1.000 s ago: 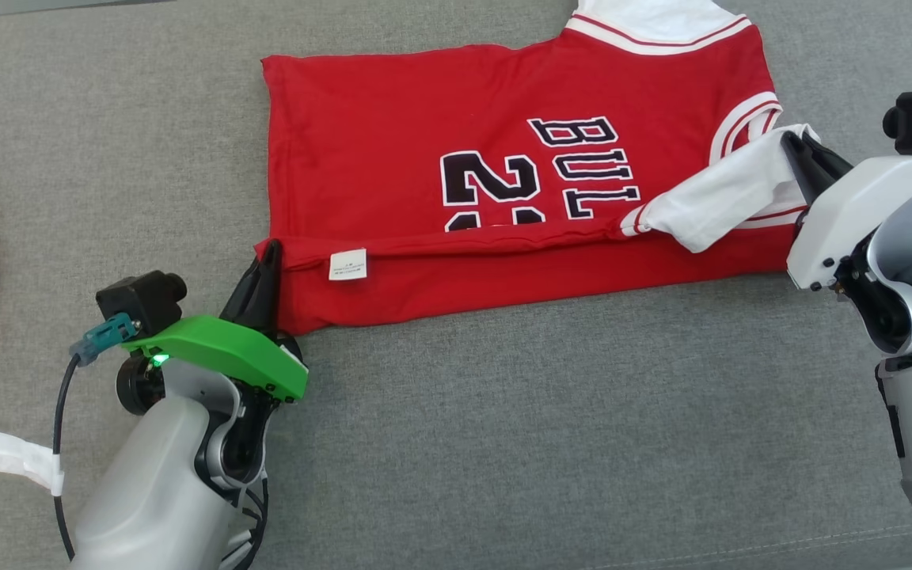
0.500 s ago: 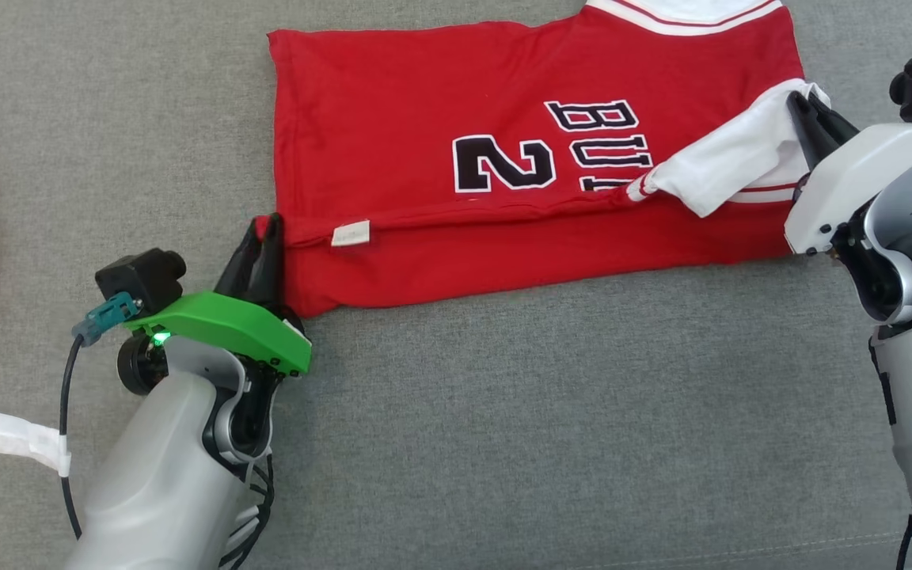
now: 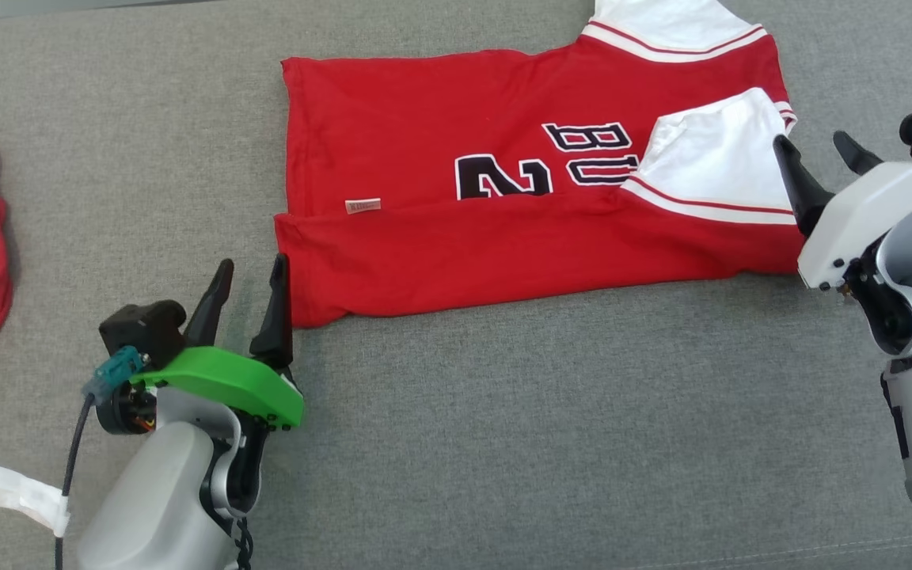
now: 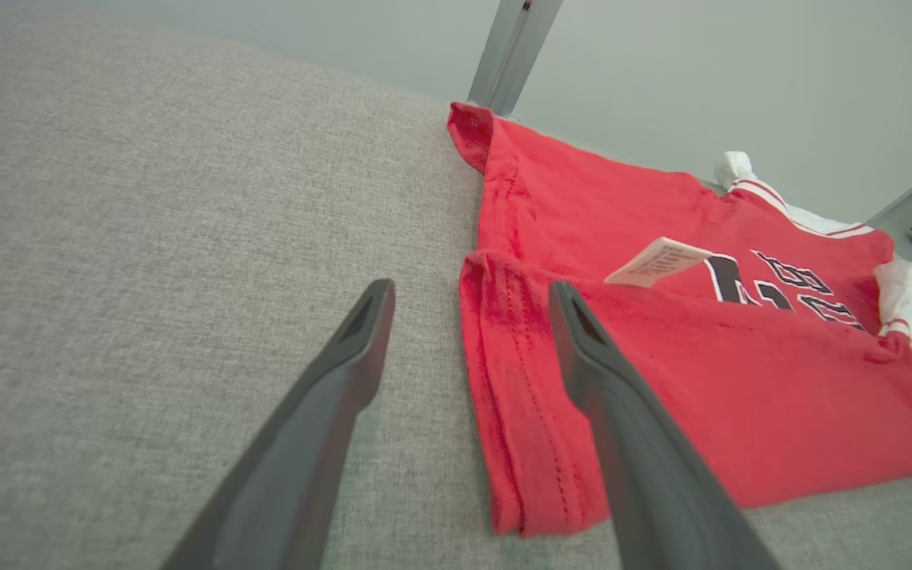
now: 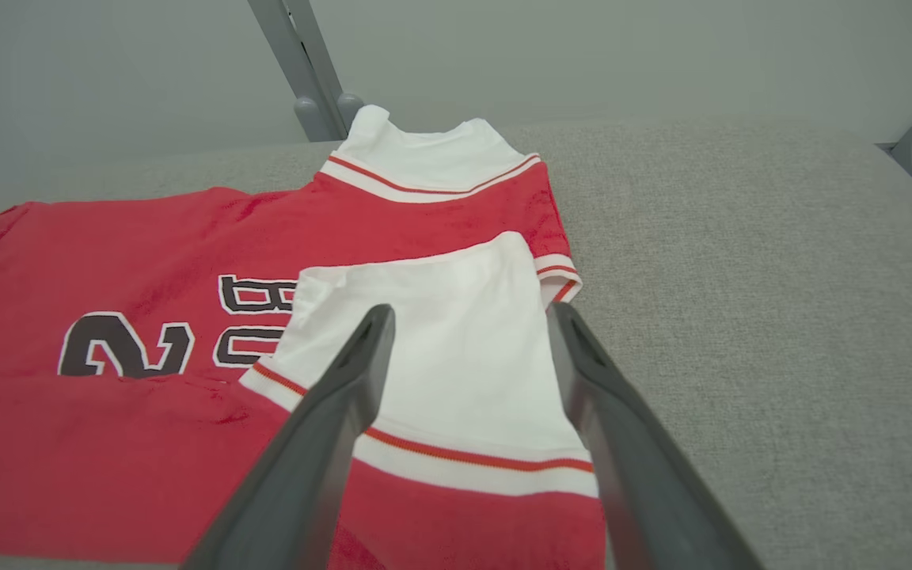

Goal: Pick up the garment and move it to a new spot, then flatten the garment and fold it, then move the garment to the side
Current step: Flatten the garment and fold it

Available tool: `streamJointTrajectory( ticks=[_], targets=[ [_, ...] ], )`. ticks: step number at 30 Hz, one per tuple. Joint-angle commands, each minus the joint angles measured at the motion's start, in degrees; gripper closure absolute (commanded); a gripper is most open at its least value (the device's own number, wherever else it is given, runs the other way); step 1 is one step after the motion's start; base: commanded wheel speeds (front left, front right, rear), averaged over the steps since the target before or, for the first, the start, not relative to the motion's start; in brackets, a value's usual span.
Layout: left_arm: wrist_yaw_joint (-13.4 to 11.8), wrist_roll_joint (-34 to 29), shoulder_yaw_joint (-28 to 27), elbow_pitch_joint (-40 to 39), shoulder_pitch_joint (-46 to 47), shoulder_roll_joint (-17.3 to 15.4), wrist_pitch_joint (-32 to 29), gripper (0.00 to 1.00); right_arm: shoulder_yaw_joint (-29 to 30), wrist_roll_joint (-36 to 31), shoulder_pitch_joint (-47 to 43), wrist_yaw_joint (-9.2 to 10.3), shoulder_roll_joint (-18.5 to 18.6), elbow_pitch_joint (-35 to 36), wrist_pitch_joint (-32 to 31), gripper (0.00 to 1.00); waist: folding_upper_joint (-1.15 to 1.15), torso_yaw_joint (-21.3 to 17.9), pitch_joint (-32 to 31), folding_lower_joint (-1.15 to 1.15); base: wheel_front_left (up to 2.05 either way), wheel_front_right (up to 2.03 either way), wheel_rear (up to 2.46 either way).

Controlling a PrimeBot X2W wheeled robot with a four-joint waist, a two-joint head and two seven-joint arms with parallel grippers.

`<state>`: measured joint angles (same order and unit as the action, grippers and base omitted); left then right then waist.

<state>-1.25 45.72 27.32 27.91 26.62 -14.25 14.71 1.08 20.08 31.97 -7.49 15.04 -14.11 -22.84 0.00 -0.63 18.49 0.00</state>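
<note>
Head view: grey cushion (image 3: 503, 443), garment (image 3: 456, 261) lying flat at top centre, near long edge and white sleeve (image 3: 709, 162) folded over. I judge one fold done; more folds and the move aside are left. My left gripper (image 3: 253, 265) and right gripper (image 3: 810, 141) sit at its ends, fingers spread, empty. Care label (image 3: 362, 206) shows.

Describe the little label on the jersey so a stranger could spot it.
A red jersey lies on the grey fabric, near edge folded over. Along that fold, near the hem, sits the label: small, pale, rectangular, unlike the black numerals beside it.
</note>
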Motion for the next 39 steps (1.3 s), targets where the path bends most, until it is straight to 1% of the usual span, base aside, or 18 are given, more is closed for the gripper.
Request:
streamJointTrajectory(
  ticks=[1,4,8,15,18,23,27,28,29,30,31,32,36,39],
  targets=[
    [-0.70,-1.20,0.36,-0.63,-1.29,-0.58,0.29,0.00,0.88,-0.32,-1.61,0.00,-0.24,0.67,-1.18,0.00,0.00,-0.02,-0.77,0.00,0.00,0.00,0.00],
    [-2.09,-2.63,1.47,-1.85,-3.25,-0.56,0.36,0.00,3.45,-1.28,-4.72,0.00,-0.98,1.60,-4.52,0.00,0.00,-0.21,-1.33,0.00,0.00,0.00,0.00],
    [-3.76,-3.71,2.49,-2.25,-3.49,-0.16,-0.54,0.00,5.67,-2.50,-6.65,0.00,-2.07,1.15,-6.93,0.00,0.00,-0.44,-1.08,0.00,0.00,0.00,0.00],
    [-6.31,-5.66,4.42,-0.85,-0.06,0.51,-3.72,0.00,8.29,-5.04,-5.13,0.00,-4.41,-2.36,-9.05,0.00,0.00,-0.61,0.78,0.00,0.00,0.00,0.00],
    [-6.66,-5.85,5.13,0.24,1.25,1.05,-4.84,0.00,9.04,-6.30,-4.70,0.01,-5.08,-4.07,-9.56,0.00,0.00,-0.54,1.58,0.00,0.00,0.00,0.00],
    [-7.35,-6.42,6.29,2.84,2.21,1.45,-6.76,0.00,9.41,-6.55,-4.44,0.01,-5.99,-6.62,-9.24,0.00,0.00,-0.61,2.54,0.00,0.00,0.00,0.00],
    [-7.01,-6.09,7.13,4.65,1.98,1.72,-8.36,0.00,8.61,-5.69,-4.61,0.00,-6.75,-8.86,-9.81,0.00,0.00,-0.64,2.89,0.00,0.00,0.00,0.00],
    [-6.81,-5.84,7.44,5.14,1.74,1.80,-8.92,0.00,8.16,-5.47,-4.78,0.00,-6.82,-9.29,-10.07,0.13,0.00,-0.63,2.88,0.00,0.00,0.00,0.00],
    [-6.57,-5.58,7.59,5.54,1.52,1.85,-9.39,0.00,7.84,-5.35,-4.84,-0.01,-6.82,-9.46,-10.01,0.66,0.00,-0.62,2.84,0.00,0.00,0.00,0.00],
    [-6.30,-5.50,7.80,5.98,1.42,1.85,-9.72,0.37,7.47,-5.05,-4.91,-0.01,-6.80,-9.59,-9.72,1.00,0.00,-0.62,2.74,0.00,0.00,0.00,0.00],
    [-6.19,-5.45,7.94,6.20,1.32,1.83,-9.77,0.83,7.02,-4.92,-5.14,-0.01,-6.65,-9.66,-9.68,1.00,0.00,-0.61,2.62,0.00,0.00,0.00,0.00],
    [-5.78,-5.14,8.11,6.53,1.05,1.92,-10.11,1.00,6.73,-4.89,-5.46,0.00,-6.38,-9.61,-9.19,1.00,0.00,-0.57,2.38,0.00,0.00,0.00,0.00],
    [-5.22,-4.42,7.85,6.75,-0.02,1.87,-9.85,1.00,6.63,-4.44,-6.84,0.05,-5.06,-8.14,-7.42,1.00,0.00,-0.34,0.92,0.00,0.00,0.00,0.00],
    [-5.16,-3.98,7.43,5.90,-1.41,0.86,-9.26,1.00,6.65,-4.12,-8.36,0.04,-4.75,-5.07,-6.70,1.00,0.00,-0.24,-0.62,0.00,0.00,0.00,0.00]
  ],
)
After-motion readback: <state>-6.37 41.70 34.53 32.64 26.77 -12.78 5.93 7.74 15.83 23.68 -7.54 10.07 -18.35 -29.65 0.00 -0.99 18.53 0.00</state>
